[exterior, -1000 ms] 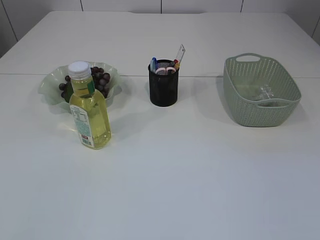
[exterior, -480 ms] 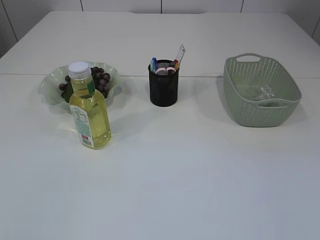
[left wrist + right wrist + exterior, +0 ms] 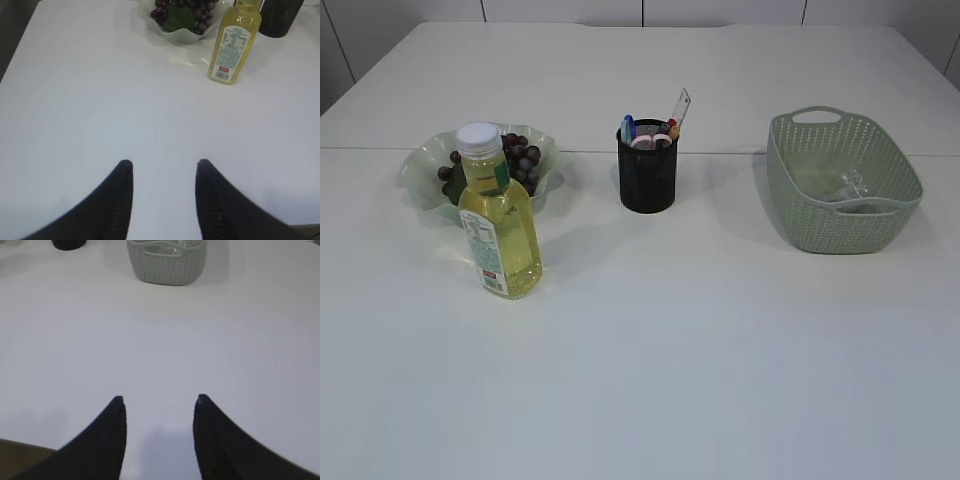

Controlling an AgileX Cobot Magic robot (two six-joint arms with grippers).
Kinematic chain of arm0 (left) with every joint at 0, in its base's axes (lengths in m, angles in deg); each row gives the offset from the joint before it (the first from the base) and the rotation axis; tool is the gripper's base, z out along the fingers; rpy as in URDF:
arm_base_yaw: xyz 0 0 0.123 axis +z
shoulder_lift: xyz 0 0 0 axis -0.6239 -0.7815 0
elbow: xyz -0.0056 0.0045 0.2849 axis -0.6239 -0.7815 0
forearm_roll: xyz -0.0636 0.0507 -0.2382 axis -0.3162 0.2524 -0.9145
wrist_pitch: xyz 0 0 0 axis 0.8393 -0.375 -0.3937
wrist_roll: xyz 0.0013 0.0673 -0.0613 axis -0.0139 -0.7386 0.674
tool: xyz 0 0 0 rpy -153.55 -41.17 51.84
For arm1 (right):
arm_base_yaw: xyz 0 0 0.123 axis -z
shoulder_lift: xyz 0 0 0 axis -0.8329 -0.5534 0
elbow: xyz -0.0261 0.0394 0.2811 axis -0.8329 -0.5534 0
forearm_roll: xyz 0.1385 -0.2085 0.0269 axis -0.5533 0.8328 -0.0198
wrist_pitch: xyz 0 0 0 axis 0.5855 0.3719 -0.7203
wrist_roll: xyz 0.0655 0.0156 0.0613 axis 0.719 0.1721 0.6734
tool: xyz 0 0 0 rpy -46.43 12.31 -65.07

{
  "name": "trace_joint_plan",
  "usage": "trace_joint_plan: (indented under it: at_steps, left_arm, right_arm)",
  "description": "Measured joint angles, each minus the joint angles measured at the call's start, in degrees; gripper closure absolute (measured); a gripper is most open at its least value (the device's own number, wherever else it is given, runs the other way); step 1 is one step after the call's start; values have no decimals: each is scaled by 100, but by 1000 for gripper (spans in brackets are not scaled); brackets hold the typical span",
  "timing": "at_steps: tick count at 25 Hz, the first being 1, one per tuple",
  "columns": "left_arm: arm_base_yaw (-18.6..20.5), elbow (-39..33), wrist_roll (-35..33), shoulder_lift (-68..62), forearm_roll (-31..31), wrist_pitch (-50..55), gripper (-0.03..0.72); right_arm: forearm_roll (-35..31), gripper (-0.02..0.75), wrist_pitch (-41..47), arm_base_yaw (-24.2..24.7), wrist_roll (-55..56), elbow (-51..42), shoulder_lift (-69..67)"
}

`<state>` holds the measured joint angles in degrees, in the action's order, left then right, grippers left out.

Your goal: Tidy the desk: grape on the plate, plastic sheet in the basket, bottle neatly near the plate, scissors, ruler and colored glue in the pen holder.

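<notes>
Both the left pincer [image 3: 162, 167] and right pincer [image 3: 157, 402] hang spread and empty over the near table [image 3: 700, 360], seemingly because the job looks done: grapes [image 3: 520, 155] on the far-left plate [image 3: 420, 170], bottle [image 3: 500, 225] upright just before it, tools in the pen holder [image 3: 647, 180], sheet in the right basket [image 3: 840, 215].

A wide white counter [image 3: 720, 350] fills the scene under soft even light; pale wall panels [image 3: 560, 10] line its far edge.
</notes>
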<state>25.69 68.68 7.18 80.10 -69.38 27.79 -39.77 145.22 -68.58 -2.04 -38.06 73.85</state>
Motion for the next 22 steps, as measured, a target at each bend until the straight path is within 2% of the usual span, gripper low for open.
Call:
trace_joint_plan:
  at_steps: [7, 22]
  left_arm:
    - [0, -24, 0, 0, 0, -79, 380]
    - [0, -24, 0, 0, 0, -93, 380]
  right_arm:
    - [36, 384, -406, 0, 0, -197, 0]
    - [36, 384, -434, 0, -3, -199, 0]
